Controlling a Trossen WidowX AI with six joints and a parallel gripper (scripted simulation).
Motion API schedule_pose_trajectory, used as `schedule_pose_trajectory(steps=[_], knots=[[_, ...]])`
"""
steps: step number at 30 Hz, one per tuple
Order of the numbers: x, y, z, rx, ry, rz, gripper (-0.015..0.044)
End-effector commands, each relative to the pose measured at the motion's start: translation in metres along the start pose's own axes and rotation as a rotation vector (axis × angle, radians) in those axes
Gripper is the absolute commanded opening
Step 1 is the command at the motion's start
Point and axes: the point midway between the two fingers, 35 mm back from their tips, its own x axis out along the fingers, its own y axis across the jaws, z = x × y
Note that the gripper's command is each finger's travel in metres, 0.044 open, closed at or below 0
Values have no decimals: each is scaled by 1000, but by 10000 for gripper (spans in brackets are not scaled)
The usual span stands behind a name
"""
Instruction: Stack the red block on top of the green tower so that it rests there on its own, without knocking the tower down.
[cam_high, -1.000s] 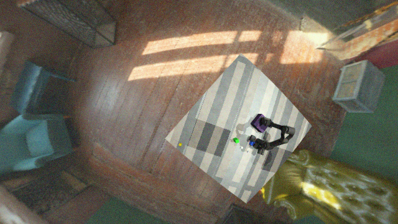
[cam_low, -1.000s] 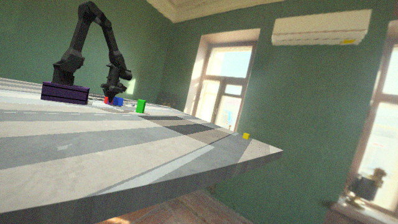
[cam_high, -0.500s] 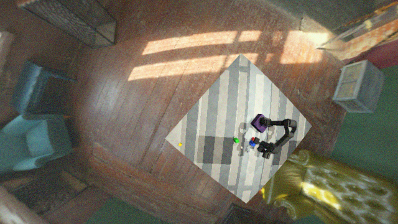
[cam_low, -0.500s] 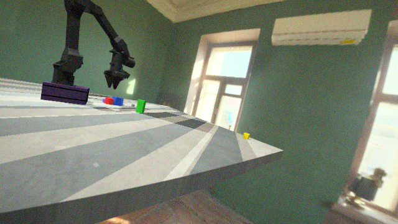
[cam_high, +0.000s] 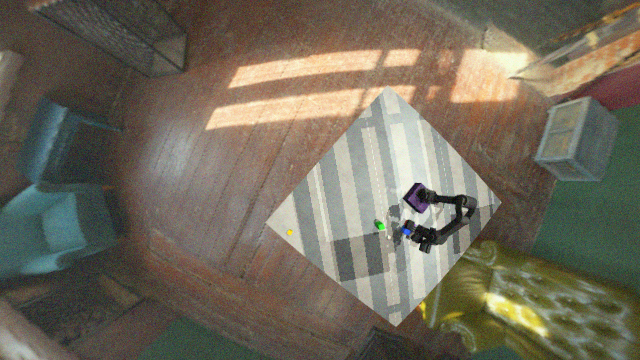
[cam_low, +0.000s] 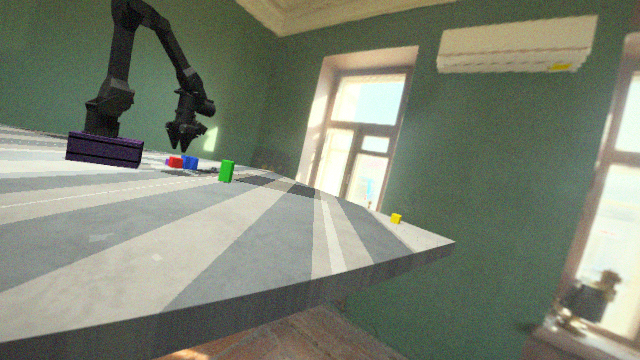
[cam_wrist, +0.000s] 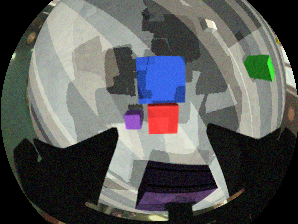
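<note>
The red block (cam_low: 175, 162) (cam_wrist: 163, 119) sits on the table, directly against the blue block (cam_high: 407, 231) (cam_low: 190, 162) (cam_wrist: 161, 80); in the top view the red one is mostly hidden by the arm. The green tower (cam_high: 380, 225) (cam_low: 226, 171) (cam_wrist: 258, 68) stands upright, apart from them, with nothing on top. My gripper (cam_low: 179, 149) is open and empty. It points down and hangs a little above the red and blue blocks, with its fingertips spread wide to either side of the red block in the wrist view.
A small purple block (cam_wrist: 133, 120) lies beside the red block. A small white block (cam_wrist: 210, 24) lies between the blue block and the tower. A yellow block (cam_high: 289, 232) (cam_low: 395, 218) lies near the far table corner. The arm stands on a purple base (cam_high: 415, 198) (cam_low: 104, 149).
</note>
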Motion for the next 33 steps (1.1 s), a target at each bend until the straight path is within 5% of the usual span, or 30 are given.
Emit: schedule_pose_trajectory(steps=[1,33], knots=[[13,-1,-3,3,5,-6,440],[56,-2,-3,3,5,-6,440]])
